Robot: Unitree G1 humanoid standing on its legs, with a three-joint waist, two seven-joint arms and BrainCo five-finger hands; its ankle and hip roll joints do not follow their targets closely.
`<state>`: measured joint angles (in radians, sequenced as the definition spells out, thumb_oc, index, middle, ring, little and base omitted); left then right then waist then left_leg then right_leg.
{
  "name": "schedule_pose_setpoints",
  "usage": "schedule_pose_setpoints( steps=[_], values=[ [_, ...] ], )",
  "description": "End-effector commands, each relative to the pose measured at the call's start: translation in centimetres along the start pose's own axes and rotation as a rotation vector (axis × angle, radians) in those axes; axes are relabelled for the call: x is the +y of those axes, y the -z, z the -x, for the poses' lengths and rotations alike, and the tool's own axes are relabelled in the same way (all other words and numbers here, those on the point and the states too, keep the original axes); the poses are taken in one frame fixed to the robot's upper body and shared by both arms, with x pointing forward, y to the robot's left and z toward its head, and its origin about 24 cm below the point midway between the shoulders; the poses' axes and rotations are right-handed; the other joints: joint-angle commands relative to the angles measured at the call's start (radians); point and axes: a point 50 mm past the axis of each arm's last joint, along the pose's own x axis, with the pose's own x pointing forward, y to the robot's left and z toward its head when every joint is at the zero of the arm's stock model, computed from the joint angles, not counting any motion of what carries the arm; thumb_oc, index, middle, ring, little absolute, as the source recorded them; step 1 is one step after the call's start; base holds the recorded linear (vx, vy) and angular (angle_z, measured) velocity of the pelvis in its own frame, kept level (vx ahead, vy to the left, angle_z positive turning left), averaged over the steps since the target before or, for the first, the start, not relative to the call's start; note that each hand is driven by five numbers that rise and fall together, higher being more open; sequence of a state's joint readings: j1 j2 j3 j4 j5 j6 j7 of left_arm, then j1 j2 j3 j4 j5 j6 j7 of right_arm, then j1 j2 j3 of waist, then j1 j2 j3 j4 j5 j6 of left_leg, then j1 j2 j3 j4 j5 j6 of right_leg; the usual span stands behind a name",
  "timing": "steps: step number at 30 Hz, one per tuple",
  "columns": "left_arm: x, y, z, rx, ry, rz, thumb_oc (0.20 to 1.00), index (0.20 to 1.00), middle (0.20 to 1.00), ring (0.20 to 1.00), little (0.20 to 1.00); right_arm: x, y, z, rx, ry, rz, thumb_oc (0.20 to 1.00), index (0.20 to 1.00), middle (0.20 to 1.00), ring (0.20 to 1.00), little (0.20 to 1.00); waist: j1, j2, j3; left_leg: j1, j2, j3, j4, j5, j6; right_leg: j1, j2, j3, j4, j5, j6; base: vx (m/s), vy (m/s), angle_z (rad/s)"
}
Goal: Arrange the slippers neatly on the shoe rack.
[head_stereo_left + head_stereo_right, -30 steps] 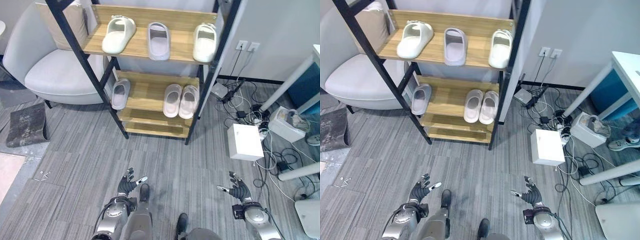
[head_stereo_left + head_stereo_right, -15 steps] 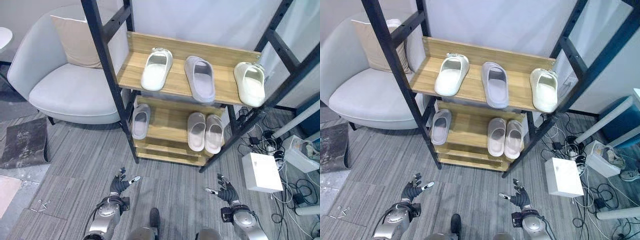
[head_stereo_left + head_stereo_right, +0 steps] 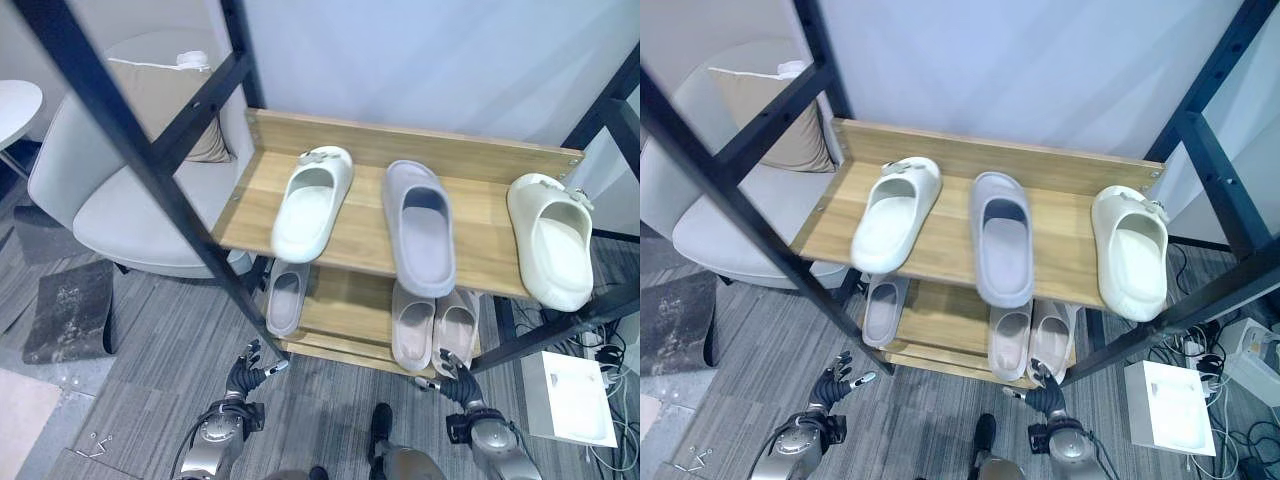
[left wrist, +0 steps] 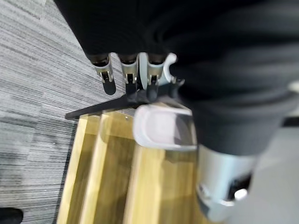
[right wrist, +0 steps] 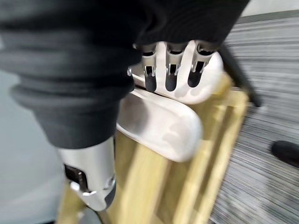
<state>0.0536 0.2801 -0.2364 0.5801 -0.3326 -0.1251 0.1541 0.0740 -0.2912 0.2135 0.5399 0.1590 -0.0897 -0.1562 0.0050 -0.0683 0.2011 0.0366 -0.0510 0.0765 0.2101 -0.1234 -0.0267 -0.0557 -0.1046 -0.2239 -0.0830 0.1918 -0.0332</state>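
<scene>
view shifted nearer rack (image 3: pixel 300 225) | top shelf: three slippers (image 3: pixel 418 224) | both hands (image 3: pixel 247 372) spread, empty

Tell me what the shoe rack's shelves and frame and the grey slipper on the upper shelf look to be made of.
Shelves: light wood or wood-look board, matt, with visible grain lines. Frame: black, probably painted metal, since the bars are slim, straight and have a row of holes. Grey slipper: looks like moulded foam or soft rubber, with one seamless matt piece, rounded edges and a thick sole.
</scene>
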Motion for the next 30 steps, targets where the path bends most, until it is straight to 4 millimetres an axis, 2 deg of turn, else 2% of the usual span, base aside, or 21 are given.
schedule_pose_setpoints(
  steps=[1,3,6,11,14,17,19,20,21,23,24,25,27,30],
  values=[
    [-1.1,-3.5,-1.0,-0.151,0.044,-0.01,1.0,1.0,1.0,1.0,1.0,-2.0,-1.5,0.0,-0.091,0.042,0.003,1.0,1.0,1.0,1.0,1.0,-0.013,0.008,0.025,-0.052,0.07,-0.09,-0.013,0.097,-0.065,0.104,-0.013,-0.031,0.039,-0.182,0.131,0.01,-0.113,-0.02],
    [-1.4,-3.6,-0.9,-0.154,0.057,-0.011,1.0,1.0,1.0,1.0,1.0,-2.3,-1.8,-0.1,-0.099,0.04,0.02,1.0,1.0,1.0,1.0,1.0,-0.005,0.01,0.021,-0.058,0.059,-0.136,-0.041,0.083,-0.063,0.106,-0.006,-0.027,0.033,-0.187,0.127,0.04,-0.042,-0.05],
    [-1.6,-3.1,-0.8,-0.142,0.054,-0.006,1.0,1.0,1.0,1.0,1.0,-2.3,-1.7,-0.1,-0.095,0.034,0.031,1.0,1.0,1.0,1.0,1.0,-0.006,0.017,-0.003,-0.028,0.053,-0.166,-0.114,0.049,-0.047,0.102,-0.002,-0.011,0.029,-0.186,0.132,0.05,0.034,-0.19],
    [-2.1,-3.1,-0.8,-0.138,0.077,-0.018,1.0,1.0,1.0,1.0,1.0,-2.0,-1.6,0.0,-0.09,0.033,0.024,1.0,1.0,1.0,1.0,1.0,-0.023,0.034,-0.024,0.018,0.065,-0.132,-0.22,0.072,-0.027,0.092,-0.004,-0.016,0.027,-0.175,0.141,-0.04,0.097,-0.02],
    [-2.2,-3.2,-0.7,-0.144,0.087,-0.031,1.0,1.0,1.0,1.0,1.0,-1.4,-1.1,0.2,-0.074,0.021,0.025,1.0,1.0,1.0,1.0,1.0,-0.04,0.039,-0.018,0.054,0.042,-0.118,-0.294,0.091,-0.001,0.051,-0.025,0.002,0.039,-0.129,0.168,-0.15,0.199,-0.02],
    [-1.9,-3.4,-0.8,-0.153,0.078,-0.055,1.0,1.0,1.0,1.0,1.0,-1.1,-1.8,0.3,-0.109,0.007,0.144,1.0,1.0,1.0,1.0,1.0,-0.044,0.03,0.001,0.043,0.026,-0.085,-0.297,0.089,0.013,0.006,-0.045,0.022,0.061,-0.095,0.193,-0.2,0.182,-0.35],
    [-1.4,-3.8,-0.9,-0.176,0.064,-0.087,1.0,1.0,1.0,1.0,1.0,-1.2,-3.6,0.6,-0.209,0.004,0.284,1.0,1.0,1.0,1.0,1.0,-0.044,0.027,0.024,0.037,0.028,-0.057,-0.297,0.095,0.018,-0.027,-0.054,0.017,0.113,-0.09,0.21,-0.24,0.117,-0.48],
    [-1.3,-4.4,-1.1,-0.198,0.062,-0.107,1.0,1.0,1.0,1.0,1.0,-1.3,-4.9,1.3,-0.293,0.0,0.394,1.0,1.0,1.0,1.0,1.0,-0.046,0.032,0.037,0.023,0.038,-0.049,-0.297,0.11,0.023,-0.022,-0.044,0.04,0.172,-0.131,0.208,-0.22,0.065,-0.58],
    [-1.2,-4.5,-1.1,-0.202,0.057,-0.109,1.0,1.0,1.0,1.0,1.0,-1.3,-5.2,1.9,-0.323,-0.011,0.442,1.0,1.0,1.0,1.0,1.0,-0.046,0.029,0.032,0.014,0.038,-0.052,-0.297,0.112,0.024,-0.006,-0.033,0.063,0.182,-0.156,0.203,-0.19,0.051,-0.43],
    [-1.3,-4.2,-1.2,-0.192,0.05,-0.106,1.0,1.0,1.0,1.0,1.0,-1.5,-6.1,3.2,-0.39,-0.022,0.515,1.0,1.0,1.0,1.0,1.0,-0.041,0.021,0.011,-0.002,0.035,-0.052,-0.297,0.114,0.022,0.028,-0.027,0.091,0.158,-0.175,0.198,-0.05,-0.027,-0.07],
    [-1.0,-3.9,-1.2,-0.186,0.024,-0.093,1.0,1.0,1.0,1.0,1.0,-1.4,-8.4,5.5,-0.545,-0.051,0.596,1.0,1.0,1.0,1.0,1.0,-0.039,0.005,-0.01,-0.013,0.041,-0.035,-0.296,0.119,0.014,0.056,-0.026,0.087,0.079,-0.168,0.197,-0.03,-0.057,-0.14],
    [-1.0,-3.9,-1.2,-0.185,0.024,-0.093,1.0,1.0,1.0,1.0,1.0,-1.4,-8.4,5.5,-0.543,-0.051,0.597,1.0,1.0,1.0,1.0,1.0,-0.038,0.006,-0.012,-0.013,0.041,-0.035,-0.296,0.119,0.014,0.057,-0.026,0.088,0.078,-0.167,0.196,-0.03,-0.066,-0.53],
    [-1.1,-3.3,-1.1,-0.163,0.009,-0.088,1.0,1.0,1.0,1.0,1.0,-1.9,-11.3,8.5,-0.726,-0.06,0.695,1.0,1.0,1.0,1.0,1.0,-0.052,-0.003,-0.03,-0.006,0.051,-0.017,-0.296,0.119,0.009,0.077,-0.013,0.1,0.035,-0.163,0.196,0.01,-0.046,-0.43],
    [-1.5,-2.7,-0.9,-0.148,0.023,-0.101,1.0,1.0,1.0,1.0,1.0,-2.7,-14.3,11.6,-0.9,-0.051,0.731,1.0,1.0,1.0,1.0,1.0,-0.073,-0.006,-0.048,0.008,0.055,-0.023,-0.296,0.116,0.006,0.092,-0.005,0.104,0.027,-0.168,0.193,0.02,-0.041,0.0]
  ],
)
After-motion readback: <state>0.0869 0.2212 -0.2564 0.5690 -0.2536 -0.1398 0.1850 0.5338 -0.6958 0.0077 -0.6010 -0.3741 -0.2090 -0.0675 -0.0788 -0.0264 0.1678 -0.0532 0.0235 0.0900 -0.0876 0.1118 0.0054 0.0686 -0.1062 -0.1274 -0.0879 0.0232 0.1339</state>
